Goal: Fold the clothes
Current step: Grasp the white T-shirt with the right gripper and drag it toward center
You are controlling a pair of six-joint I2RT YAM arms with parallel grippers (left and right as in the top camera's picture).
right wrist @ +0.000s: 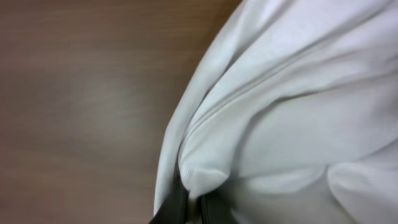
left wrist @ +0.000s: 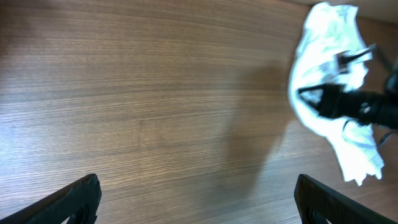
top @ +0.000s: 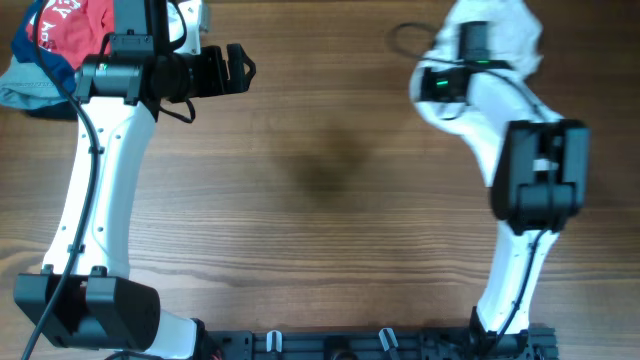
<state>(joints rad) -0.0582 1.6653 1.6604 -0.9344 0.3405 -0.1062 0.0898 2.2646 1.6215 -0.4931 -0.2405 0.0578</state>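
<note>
A fold of the white clothes (right wrist: 292, 93) fills the close view, pinched between the pressed-together fingers of the right tool (right wrist: 189, 208). The garment sits bunched in a heap near the far right corner of the wooden desk (top: 330, 200). The left tool (top: 238, 68) is spread wide, holding nothing, near the far left corner, beside a red garment (top: 65, 25) and a blue cloth (top: 30, 85).

The clothes (top: 510, 30) lie bunched at the far right of the desk (top: 330, 200), a fold caught between the jaws of the right gripper (right wrist: 189, 208) above them. The left gripper (top: 240, 68) hangs over the far left, well apart, with another cloth heap (top: 45, 60) to its left in the corner
</note>
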